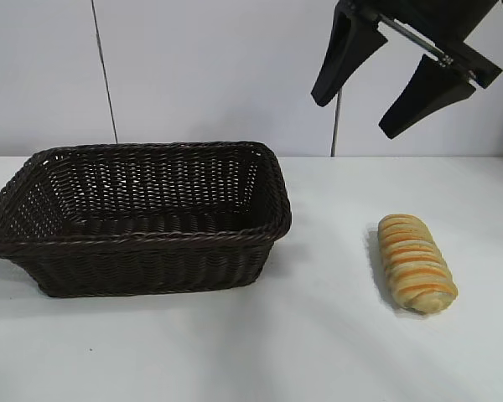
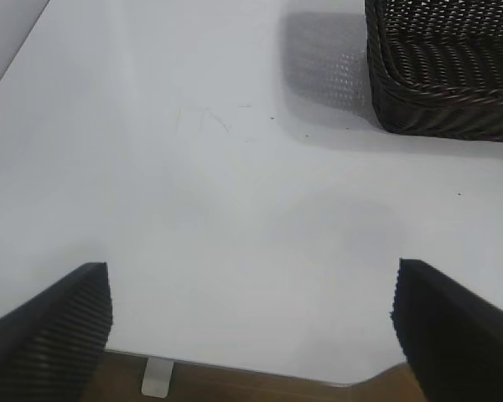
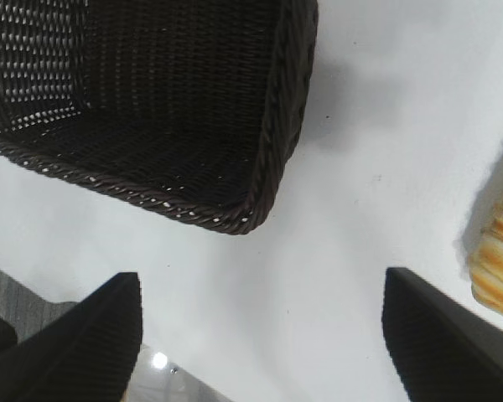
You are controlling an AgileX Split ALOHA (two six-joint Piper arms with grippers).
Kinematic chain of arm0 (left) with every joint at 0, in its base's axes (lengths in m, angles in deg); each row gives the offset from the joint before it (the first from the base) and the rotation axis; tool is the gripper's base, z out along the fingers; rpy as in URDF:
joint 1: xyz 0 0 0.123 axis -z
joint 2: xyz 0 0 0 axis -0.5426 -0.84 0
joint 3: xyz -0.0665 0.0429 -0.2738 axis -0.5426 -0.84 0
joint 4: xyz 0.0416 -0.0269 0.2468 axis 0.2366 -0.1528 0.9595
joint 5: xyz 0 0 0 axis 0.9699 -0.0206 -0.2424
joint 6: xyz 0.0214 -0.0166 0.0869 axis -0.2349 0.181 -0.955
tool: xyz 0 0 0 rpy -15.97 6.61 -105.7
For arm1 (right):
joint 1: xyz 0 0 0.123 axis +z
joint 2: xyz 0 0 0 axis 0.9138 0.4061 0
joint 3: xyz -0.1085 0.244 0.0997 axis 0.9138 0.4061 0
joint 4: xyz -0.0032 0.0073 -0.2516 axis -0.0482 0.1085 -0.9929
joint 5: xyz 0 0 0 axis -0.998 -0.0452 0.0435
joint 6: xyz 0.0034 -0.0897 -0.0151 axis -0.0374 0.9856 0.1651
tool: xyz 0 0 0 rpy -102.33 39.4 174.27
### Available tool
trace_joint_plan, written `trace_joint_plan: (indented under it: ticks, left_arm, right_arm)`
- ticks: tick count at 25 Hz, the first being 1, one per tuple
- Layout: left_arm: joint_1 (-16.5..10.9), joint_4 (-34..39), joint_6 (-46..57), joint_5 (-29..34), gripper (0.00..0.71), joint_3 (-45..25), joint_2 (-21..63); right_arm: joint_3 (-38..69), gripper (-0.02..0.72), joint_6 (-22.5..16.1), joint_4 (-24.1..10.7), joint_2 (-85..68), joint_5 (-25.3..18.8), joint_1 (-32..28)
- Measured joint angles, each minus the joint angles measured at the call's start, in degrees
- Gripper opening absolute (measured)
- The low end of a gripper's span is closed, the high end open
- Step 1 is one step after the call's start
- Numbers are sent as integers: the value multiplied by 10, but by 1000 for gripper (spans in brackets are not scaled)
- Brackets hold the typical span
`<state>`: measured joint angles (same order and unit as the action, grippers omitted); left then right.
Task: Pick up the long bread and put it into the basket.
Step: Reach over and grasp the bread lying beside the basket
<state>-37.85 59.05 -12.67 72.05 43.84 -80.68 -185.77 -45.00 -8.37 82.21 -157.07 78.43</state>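
Wicker basket (image 1: 142,219) sits empty at nine o'clock on my desk (image 1: 318,335), the bread (image 1: 415,262) lies loose at four, so I hold the right claw (image 1: 390,92) spread, empty, high above it, ready to descend; left claw (image 2: 251,327) idles open.

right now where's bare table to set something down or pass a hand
Bare table lies between the basket and the long bread, and all along the front edge. The basket itself holds nothing. The right hand hangs open high above the bread, so that side is tighter. The left hand, open, overlooks bare table beside the basket.
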Motion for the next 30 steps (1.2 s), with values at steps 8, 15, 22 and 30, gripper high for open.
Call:
trace_joint_plan:
  ticks: [8, 15, 22, 30]
  left_arm:
    - [0, 0, 0, 0, 657, 0, 0]
    - [0, 0, 0, 0, 657, 0, 0]
    - [0, 3, 0, 0, 657, 0, 0]
    - [0, 0, 0, 0, 657, 0, 0]
  right_arm:
    - [55, 548, -60, -143, -18, -8, -1]
    - [211, 548, -85, -152, 13, 96, -1]
    - [281, 548, -113, -155, 56, 224, -1]
    - [282, 548, -131, -168, 121, 299, -1]
